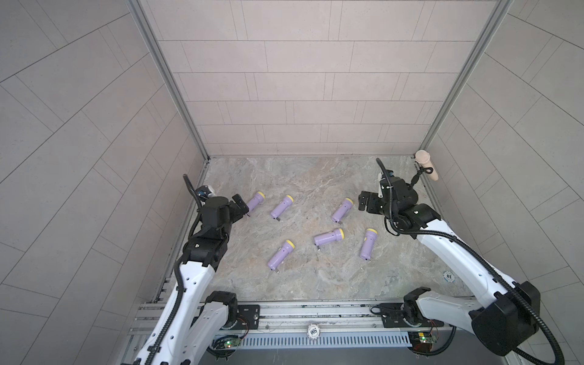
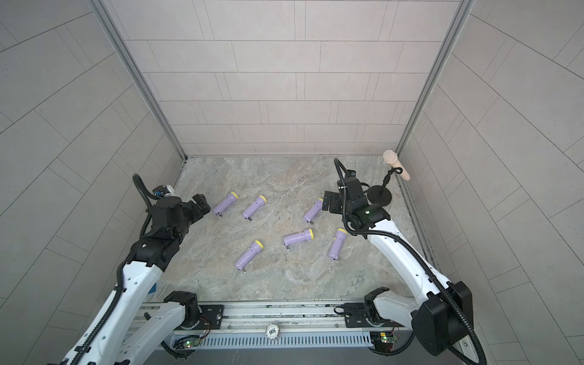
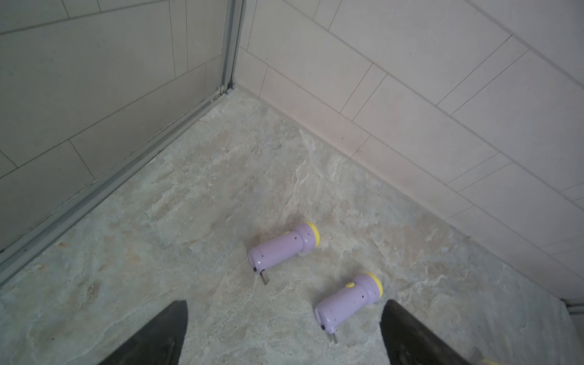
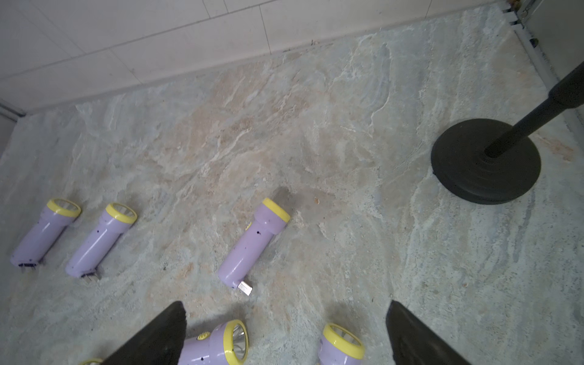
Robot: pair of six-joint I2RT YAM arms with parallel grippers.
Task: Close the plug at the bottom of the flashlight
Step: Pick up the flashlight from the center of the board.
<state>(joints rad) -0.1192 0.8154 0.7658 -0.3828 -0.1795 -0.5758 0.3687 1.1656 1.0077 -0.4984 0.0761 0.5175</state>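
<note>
Near the flashlights (image 1: 328, 237), table token (image 1: 448, 276) reads 10, rail token (image 1: 313, 331) 500

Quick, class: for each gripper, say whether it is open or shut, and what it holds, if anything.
Left gripper: open, nothing between its fingers.
Right gripper: open, nothing between its fingers.

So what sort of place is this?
Likely a robot test booth: a left arm and right arm mounted on a rail, tiled walls in a metal frame, and six identical flashlights laid out.
</note>
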